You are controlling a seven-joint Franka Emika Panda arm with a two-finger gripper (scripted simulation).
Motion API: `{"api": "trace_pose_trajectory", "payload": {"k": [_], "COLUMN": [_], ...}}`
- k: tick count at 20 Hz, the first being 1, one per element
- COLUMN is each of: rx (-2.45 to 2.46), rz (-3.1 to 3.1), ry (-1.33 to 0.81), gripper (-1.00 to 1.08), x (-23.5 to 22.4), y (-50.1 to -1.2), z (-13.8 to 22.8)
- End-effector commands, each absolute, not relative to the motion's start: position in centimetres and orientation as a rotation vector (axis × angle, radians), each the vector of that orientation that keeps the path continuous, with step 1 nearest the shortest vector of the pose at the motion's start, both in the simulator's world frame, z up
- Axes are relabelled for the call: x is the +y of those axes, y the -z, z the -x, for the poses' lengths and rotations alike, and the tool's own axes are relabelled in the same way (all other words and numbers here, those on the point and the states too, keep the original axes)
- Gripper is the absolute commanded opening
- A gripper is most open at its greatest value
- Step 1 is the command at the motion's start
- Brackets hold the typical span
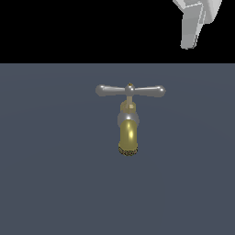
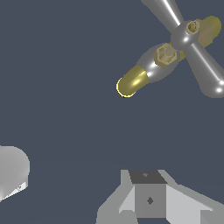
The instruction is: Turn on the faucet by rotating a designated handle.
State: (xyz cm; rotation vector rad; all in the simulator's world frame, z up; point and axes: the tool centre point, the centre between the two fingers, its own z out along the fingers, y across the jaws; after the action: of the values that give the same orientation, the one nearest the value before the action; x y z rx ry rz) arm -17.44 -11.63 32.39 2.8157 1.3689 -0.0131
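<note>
A small tap with a shiny brass-yellow cylindrical spout (image 1: 129,133) is seen on a flat dark grey surface (image 1: 46,160). Its slim grey metallic crossbar handle (image 1: 130,90) is seen lying level. A white gripper (image 1: 193,27) is seen at the exterior view's upper right, well apart from the handle; its jaw state cannot be determined.

You are looking at a bare simulated scene with no room around it. In the exterior view, a flat slate-grey floor (image 1: 55,183) fills the lower part of your picture, plain and even in tone, with no seams, marks or texture. Above it, a straight horizontal edge gives way to a solid black backdrop (image 1: 82,27) that runs across the top. You see no walls, windows or furniture. The light is soft and even; the floor shows no clear shadows. In the wrist view, the same grey floor (image 2: 57,87) fills most of your picture, slightly darker in tone, again smooth and unmarked.
</note>
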Motion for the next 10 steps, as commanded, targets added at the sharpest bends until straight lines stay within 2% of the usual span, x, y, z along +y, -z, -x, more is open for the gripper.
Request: {"api": "trace_pose_trajectory", "payload": {"k": [1,10], "rx": [1.442,1.678], "rz": [-2.777,-2.641], "ry": [0.013,0.012], "gripper": [-1.0,-1.0], "x": [-12.3,-13.9], "y": [-31.3,-27.7], "z": [16.5,13.1]}}
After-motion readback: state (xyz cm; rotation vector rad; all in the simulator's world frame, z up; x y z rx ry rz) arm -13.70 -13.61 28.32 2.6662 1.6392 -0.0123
